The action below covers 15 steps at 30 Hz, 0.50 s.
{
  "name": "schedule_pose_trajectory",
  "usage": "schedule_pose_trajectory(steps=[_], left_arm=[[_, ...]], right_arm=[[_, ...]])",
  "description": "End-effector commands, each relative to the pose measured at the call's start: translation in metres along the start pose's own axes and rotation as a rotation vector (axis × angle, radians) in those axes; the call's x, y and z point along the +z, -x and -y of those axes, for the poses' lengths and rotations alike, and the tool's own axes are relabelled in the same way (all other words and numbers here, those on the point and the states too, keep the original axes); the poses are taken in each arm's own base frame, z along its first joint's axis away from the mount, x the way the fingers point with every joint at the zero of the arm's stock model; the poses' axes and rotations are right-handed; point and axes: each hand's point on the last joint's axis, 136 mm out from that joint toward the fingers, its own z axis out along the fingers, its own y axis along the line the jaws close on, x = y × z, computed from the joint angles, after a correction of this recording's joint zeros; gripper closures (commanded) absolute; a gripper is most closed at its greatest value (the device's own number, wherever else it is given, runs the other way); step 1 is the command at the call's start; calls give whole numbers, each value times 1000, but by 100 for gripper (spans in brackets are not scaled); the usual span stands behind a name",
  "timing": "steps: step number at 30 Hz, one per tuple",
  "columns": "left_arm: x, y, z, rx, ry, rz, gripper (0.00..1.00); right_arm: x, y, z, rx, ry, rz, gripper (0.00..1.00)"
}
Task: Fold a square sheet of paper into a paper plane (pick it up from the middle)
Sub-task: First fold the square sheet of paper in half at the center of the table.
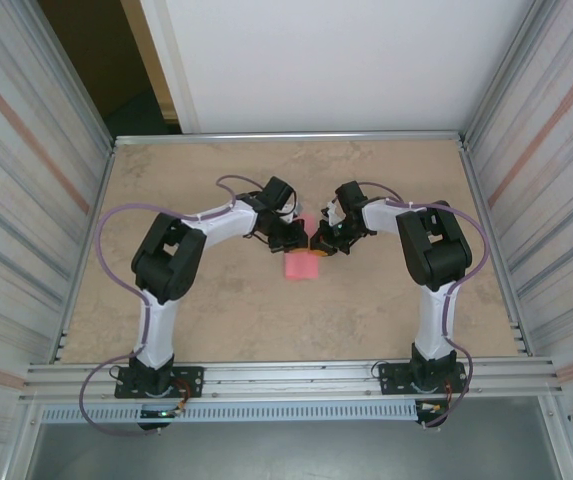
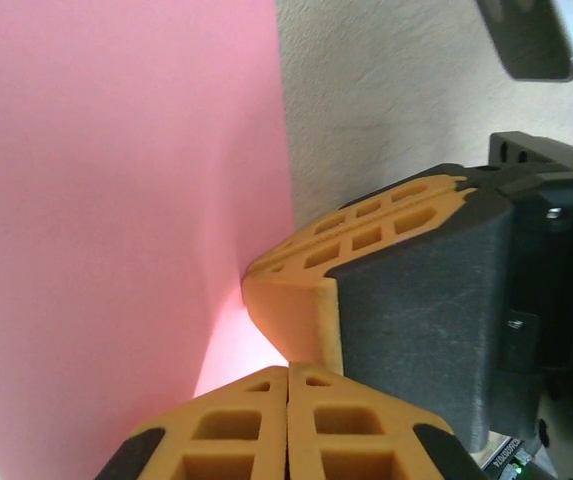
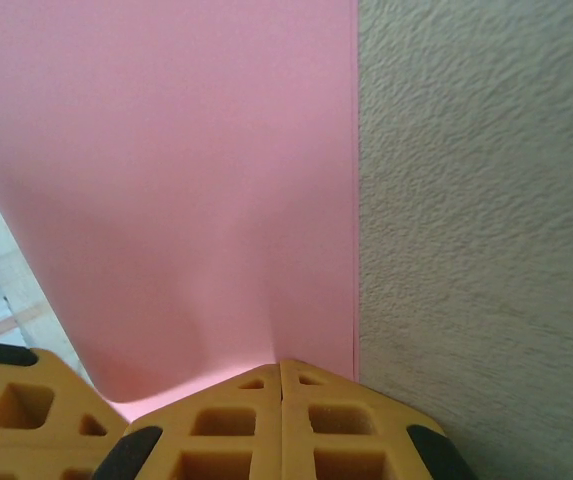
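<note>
On the beige table (image 1: pixel 216 310), your square sheet of paper (image 1: pixel 302 264) is gripped at mid-table from both sides. Your left gripper (image 1: pixel 296 238) and right gripper (image 1: pixel 318 243) meet tip to tip, each clamped tight on the pink sheet.

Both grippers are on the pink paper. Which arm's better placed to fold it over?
Close call, probably right. The right gripper is shut on the pink paper beside its straight edge, ready to carry that edge over. The left gripper pinches close beside it, suited to anchoring.
</note>
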Motion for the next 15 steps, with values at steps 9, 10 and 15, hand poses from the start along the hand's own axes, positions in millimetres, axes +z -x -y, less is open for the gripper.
schedule_pose_trajectory(steps=[9,10,15], left_arm=[[17,-7,-34,-38,81,-61,93],[16,-7,-38,-44,87,-61,93],[10,-8,-56,-74,85,-62,92]], right_arm=[[18,-32,93,140,-332,-90,96],[18,-33,94,139,-337,-91,96],[16,-36,103,137,-386,-106,96]])
